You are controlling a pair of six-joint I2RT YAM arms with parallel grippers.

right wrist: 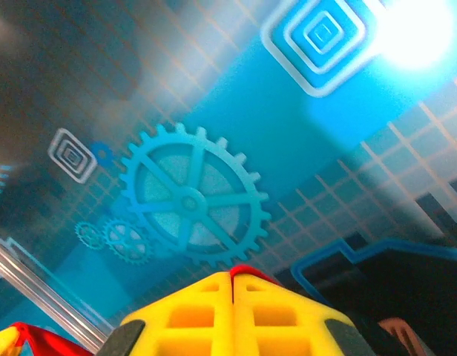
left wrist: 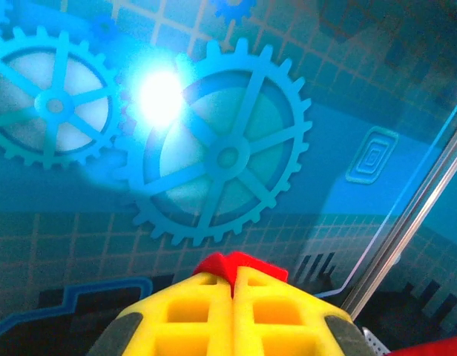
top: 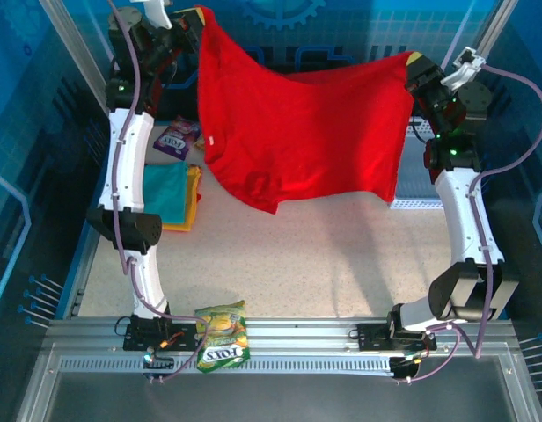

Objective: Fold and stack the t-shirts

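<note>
Red t-shirt (top: pixel 297 132): large, short-sleeved, plain bright red soft cloth. It hangs in the air above the far half of the desk (top: pixel 324 264), stretched between both arms. Its top edge sags in the middle and its lower hem drapes in loose folds, clear of the surface.

Left end effector (left wrist: pixel 233 276): yellow ribbed fingers pressed together, pinching a tuft of the red cloth at the shirt's upper left corner.

Right end effector (right wrist: pixel 232 278): yellow fingers likewise closed on a red fold at the upper right corner.

Teal t-shirt (top: pixel 165 193): folded flat at the left side of the desk, lying on an orange-yellow t-shirt (top: pixel 194 198) whose edge shows along its right side.

Desk: pale, speckled, matte, with the hanging shirt's shadow on it. A ribbed aluminium rail (top: pixel 289 334) runs along the near edge.

Wall panels (left wrist: pixel 228 156): glossy blue, printed with gears, grids and nested squares.

Purple snack packet (top: pixel 177 138): shiny, just behind the folded pile.

Green snack packet (top: pixel 223 336): shiny and crinkled, lying on the rail.
</note>
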